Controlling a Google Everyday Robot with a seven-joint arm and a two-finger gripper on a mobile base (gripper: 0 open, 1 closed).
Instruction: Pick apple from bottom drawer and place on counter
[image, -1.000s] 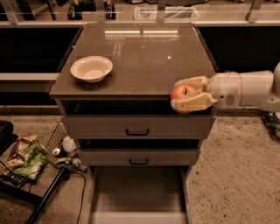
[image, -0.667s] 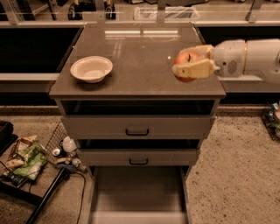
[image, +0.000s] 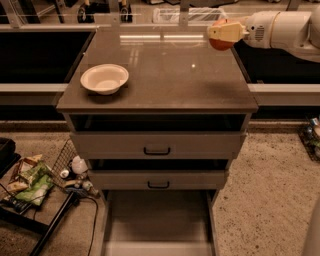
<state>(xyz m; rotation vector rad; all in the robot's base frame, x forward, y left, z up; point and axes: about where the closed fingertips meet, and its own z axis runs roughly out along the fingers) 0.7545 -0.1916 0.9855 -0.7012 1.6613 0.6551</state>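
Small red-orange apple (image: 220, 45) over the far right corner of the glossy grey-brown tabletop (image: 165, 75).
Nearest, the open grey-brown bottom drawer (image: 157, 220) is cut off below; farthest, the cream gripper (image: 227, 33) pinches the apple between its jaws, hiding most of it.

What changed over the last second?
The claw, still shut on the apple, carried it from the front right edge of the counter toward the back right corner. Nothing was released. The bowl, upper drawers and open bottom drawer are unchanged.
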